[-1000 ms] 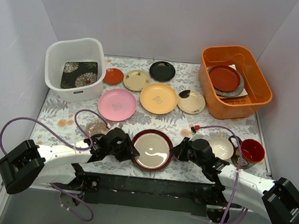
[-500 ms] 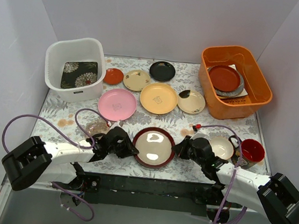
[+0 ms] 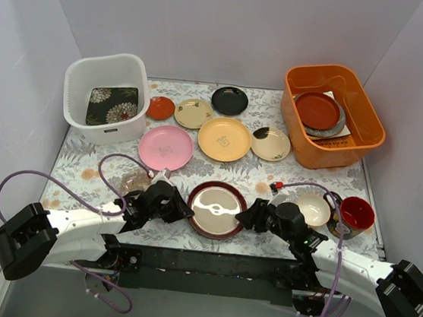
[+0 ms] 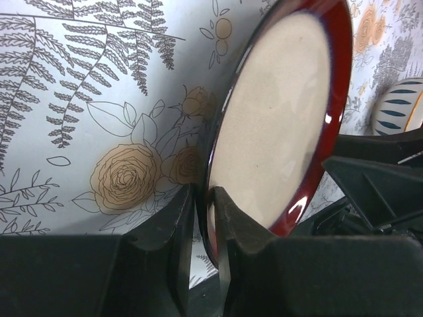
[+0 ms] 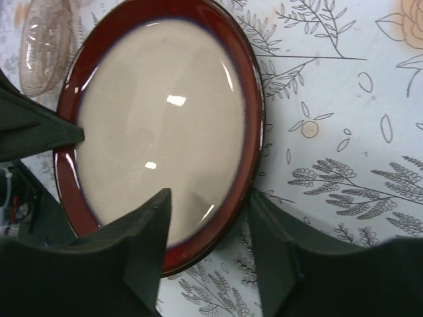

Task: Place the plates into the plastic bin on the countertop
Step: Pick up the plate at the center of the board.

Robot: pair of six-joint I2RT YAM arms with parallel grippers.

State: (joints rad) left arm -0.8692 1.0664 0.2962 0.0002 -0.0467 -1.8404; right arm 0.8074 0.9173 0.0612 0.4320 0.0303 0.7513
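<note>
Left gripper [image 4: 203, 224] is clamping the red-rimmed cream plate [image 3: 217, 210] near the countertop [image 3: 89, 161] edge; right gripper [image 5: 210, 247], unclenched, is straddling its opposite rim. Plastic bin [image 3: 108, 61] is sitting far-left, nearer left arm [image 3: 85, 224].

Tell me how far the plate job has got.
Done: one dark square floral plate lies in the plastic bin. In hand: the left gripper pinches the red-rimmed cream plate, the open right gripper straddles its opposite rim. Left: that one, the pink plate, the yellow plate and others on the countertop.

square plate [image 3: 113, 105] in plastic bin [image 3: 115, 133] back left, tub [image 3: 334, 153] back right, plates [image 3: 224, 138] between
</note>
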